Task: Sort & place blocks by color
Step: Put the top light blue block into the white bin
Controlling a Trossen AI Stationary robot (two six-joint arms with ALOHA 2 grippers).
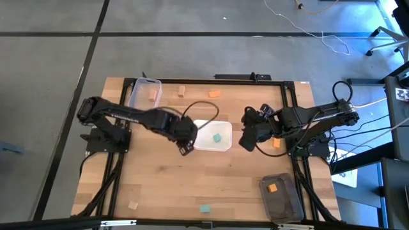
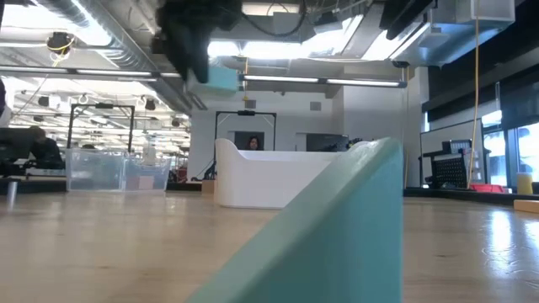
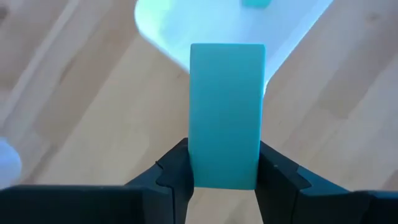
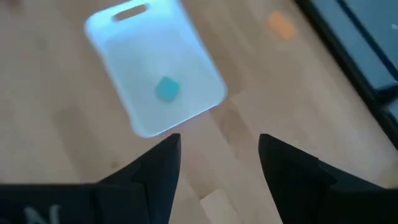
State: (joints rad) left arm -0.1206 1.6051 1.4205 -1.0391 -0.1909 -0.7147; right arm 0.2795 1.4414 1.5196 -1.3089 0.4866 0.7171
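Currently your left gripper [image 3: 224, 177] clamps a teal block [image 3: 226, 112] between both fingers, just beside the left edge of the white tray [image 1: 225, 145]; the block is oblong, its long axis running straight out from the fingertips toward the tray, its faces plain and smooth. In the low view the same block [image 2: 221, 80] hangs above the table under the dark gripper. White tray, table centre: one small teal cube [image 1: 218, 137] inside, lying flat. Clear tub [image 1: 138, 93], far left corner: one pale wood block [image 1: 153, 93]. Dark tub [image 1: 282, 199], near right corner: one orange block [image 1: 271, 188]. Loose on the wooden table [image 1: 160, 179]: a wood block [image 1: 181, 90] beside the clear tub, an orange block [image 1: 214, 94] farther along, an orange block [image 1: 277, 144] under your right arm, a wood block [image 1: 133, 205] near the front left, and a teal block [image 1: 204, 208] at the front edge. Your right gripper [image 4: 217, 155] hovers just right of the white tray, fingers spread apart and holding nothing.
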